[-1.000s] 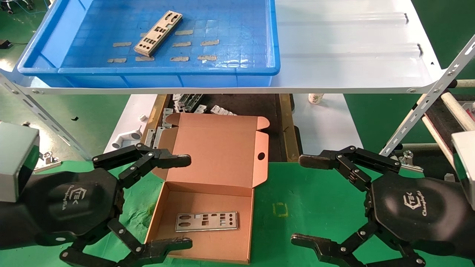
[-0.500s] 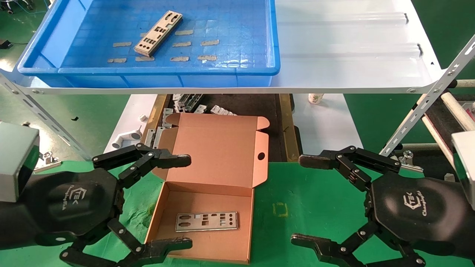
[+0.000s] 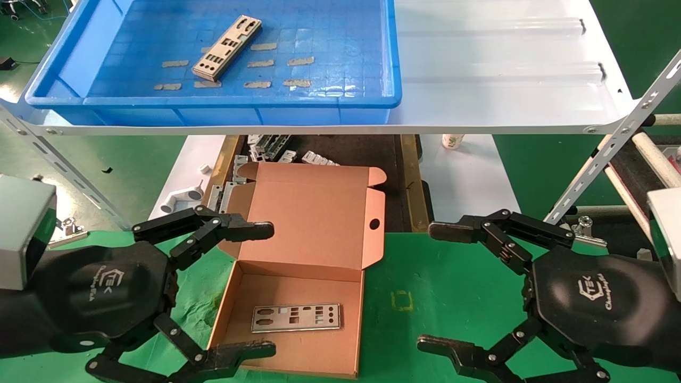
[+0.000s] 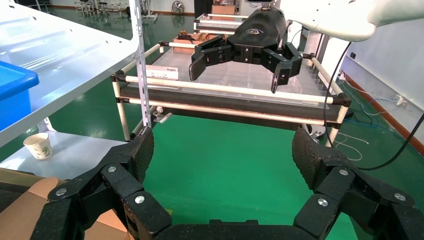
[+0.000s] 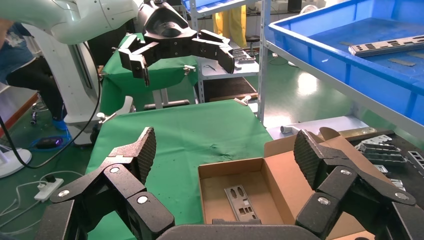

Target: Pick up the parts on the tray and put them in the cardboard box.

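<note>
Head view: no change from the earlier frames; both arms and all items sit as they did. Left pincer [image 3: 268, 290] hovers low over the green table [image 3: 441, 298], fingers spread wide and holding nothing, straddling the left wall of the box [image 3: 319, 223]. Right pincer [image 3: 431, 287] hovers to the right of the box, likewise wide open and empty. One part [image 3: 296, 317] lies flat on the box floor, lid open. Second part [image 3: 227, 47] lies at a slant in the tray [image 3: 239, 101] on the white shelf [image 3: 500, 64].
</note>
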